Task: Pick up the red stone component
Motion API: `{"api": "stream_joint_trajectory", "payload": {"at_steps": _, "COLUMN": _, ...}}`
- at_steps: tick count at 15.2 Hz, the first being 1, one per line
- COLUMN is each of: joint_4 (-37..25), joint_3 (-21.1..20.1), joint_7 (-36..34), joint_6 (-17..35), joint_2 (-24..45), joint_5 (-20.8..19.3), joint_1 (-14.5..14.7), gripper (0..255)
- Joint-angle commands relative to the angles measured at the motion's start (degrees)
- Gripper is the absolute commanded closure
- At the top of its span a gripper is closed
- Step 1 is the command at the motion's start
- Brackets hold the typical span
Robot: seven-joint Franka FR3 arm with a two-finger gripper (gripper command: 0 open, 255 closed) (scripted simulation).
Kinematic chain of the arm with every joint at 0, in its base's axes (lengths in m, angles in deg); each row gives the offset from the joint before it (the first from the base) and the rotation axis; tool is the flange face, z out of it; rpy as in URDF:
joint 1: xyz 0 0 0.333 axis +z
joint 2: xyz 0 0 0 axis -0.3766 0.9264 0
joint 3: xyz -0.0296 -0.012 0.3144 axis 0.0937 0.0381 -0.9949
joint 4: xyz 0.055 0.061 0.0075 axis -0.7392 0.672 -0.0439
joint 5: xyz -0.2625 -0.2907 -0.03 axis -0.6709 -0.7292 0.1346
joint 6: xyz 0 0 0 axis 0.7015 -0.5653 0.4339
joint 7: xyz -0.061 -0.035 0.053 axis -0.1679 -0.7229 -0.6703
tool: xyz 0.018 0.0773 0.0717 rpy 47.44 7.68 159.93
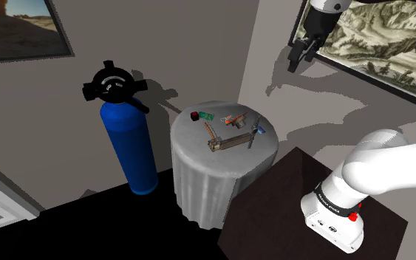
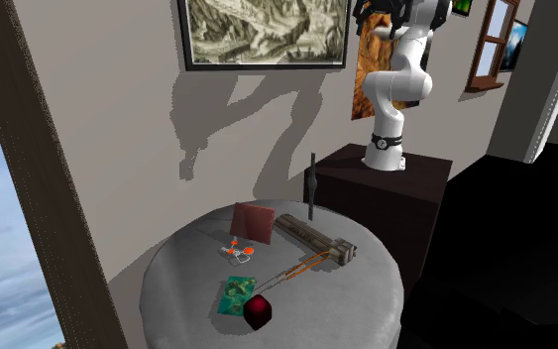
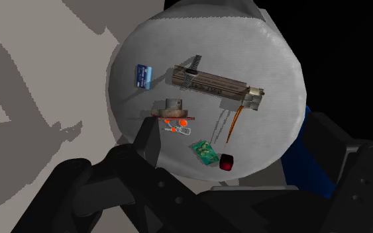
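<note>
Currently approaching: my jaws hang wide apart high above the desk [image 1: 199,173]. The red stone component [image 3: 227,162] sits near its edge, beside a green card [image 3: 205,152]; next I must descend there.

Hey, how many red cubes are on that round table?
1: a dark red cube near the round table edge, right beside the green board. The reddish slab mid-table is flat, not a cube. I see no other, though taller items might hide one.
</note>
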Motion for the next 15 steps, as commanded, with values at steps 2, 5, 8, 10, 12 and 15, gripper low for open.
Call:
{"api": "stream_joint_trajectory", "payload": {"at_steps": 2, "joint_4": 1.99, "joint_3": 0.65, "joint_7": 0.32, "joint_6": 2.17, "joint_2": -0.23, "joint_5": -0.18, "joint_1": -0.09, "gripper": 0}}
{"api": "stream_joint_trajectory", "payload": {"at_steps": 5, "joint_4": 7.54, "joint_3": 2.63, "joint_7": 1.28, "joint_6": 8.83, "joint_2": -0.33, "joint_5": -0.78, "joint_1": -0.47, "gripper": 0}}
{"api": "stream_joint_trajectory", "payload": {"at_steps": 8, "joint_4": 12.41, "joint_3": 4.66, "joint_7": 2.26, "joint_6": 15.73, "joint_2": 0.50, "joint_5": -1.42, "joint_1": -0.98, "gripper": 0}}
{"api": "stream_joint_trajectory", "payload": {"at_steps": 10, "joint_4": 15.26, "joint_3": 6.03, "joint_7": 2.95, "joint_6": 20.50, "joint_2": 1.63, "joint_5": -1.86, "joint_1": -1.37, "gripper": 0}}
{"api": "stream_joint_trajectory", "payload": {"at_steps": 12, "joint_4": 17.77, "joint_3": 7.46, "joint_7": 3.65, "joint_6": 25.42, "joint_2": 3.25, "joint_5": -2.30, "joint_1": -1.74, "gripper": 0}}
{"api": "stream_joint_trajectory", "payload": {"at_steps": 15, "joint_4": 20.86, "joint_3": 9.65, "joint_7": 4.78, "joint_6": 33.07, "joint_2": 6.64, "joint_5": -2.88, "joint_1": -2.28, "gripper": 0}}
